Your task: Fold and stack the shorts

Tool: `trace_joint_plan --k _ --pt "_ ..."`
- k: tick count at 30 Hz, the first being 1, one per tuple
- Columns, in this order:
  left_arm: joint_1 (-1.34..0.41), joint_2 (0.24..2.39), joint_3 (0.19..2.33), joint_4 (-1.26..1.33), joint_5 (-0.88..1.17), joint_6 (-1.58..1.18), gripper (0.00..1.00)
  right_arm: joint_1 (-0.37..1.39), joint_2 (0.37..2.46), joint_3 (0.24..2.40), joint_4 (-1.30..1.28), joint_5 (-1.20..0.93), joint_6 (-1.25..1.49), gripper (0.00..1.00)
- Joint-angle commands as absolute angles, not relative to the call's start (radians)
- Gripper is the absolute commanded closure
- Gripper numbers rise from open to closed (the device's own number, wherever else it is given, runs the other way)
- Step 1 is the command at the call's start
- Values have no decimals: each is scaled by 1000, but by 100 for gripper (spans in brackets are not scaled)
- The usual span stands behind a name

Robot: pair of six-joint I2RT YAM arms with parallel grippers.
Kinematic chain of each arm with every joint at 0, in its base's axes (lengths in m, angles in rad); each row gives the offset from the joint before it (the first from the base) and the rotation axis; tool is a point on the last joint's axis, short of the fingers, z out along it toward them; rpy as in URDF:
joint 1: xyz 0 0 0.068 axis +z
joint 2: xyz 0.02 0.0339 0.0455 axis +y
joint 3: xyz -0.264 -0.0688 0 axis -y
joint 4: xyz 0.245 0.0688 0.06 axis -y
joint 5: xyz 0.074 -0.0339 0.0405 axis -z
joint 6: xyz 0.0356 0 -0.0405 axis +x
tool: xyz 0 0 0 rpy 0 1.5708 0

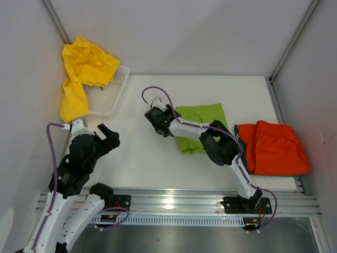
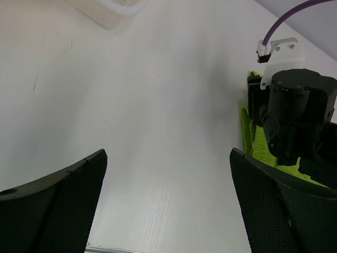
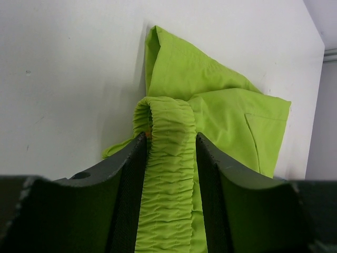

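left jaws spread wide, right jaws part open

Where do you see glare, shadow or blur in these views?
Top view: glare on the metal rail. Left wrist view: left gripper dark, soft-edged. Right wrist view: right gripper underexposed and blurry, lime green shorts sharp.

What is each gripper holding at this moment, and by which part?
The right gripper holds nothing yet; its part-open jaws are around the lime green shorts' elastic waistband. The left gripper is open and empty.
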State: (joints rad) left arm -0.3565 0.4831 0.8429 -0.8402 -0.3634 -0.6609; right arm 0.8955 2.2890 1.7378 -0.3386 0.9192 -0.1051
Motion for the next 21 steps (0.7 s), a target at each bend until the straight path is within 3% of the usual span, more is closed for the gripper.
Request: trace_joint_plan --k 1,15,18,20,21 --pt "-347 477 839 -816 -365 -635 1 887 2273 1778 -333 983 -123 55" --pt "-347 483 825 -805 -359 -623 1 848 2422 1810 -307 1095 -204 60" --pt "-347 482 822 -802 -357 -621 1 828 2447 1838 -321 1117 -204 77" --pt "-347 483 822 -799 -357 -620 1 822 2464 1867 -327 1137 -207 98" --pt "-347 486 821 -796 -357 -620 1 819 2465 1873 -324 1153 -207 100"
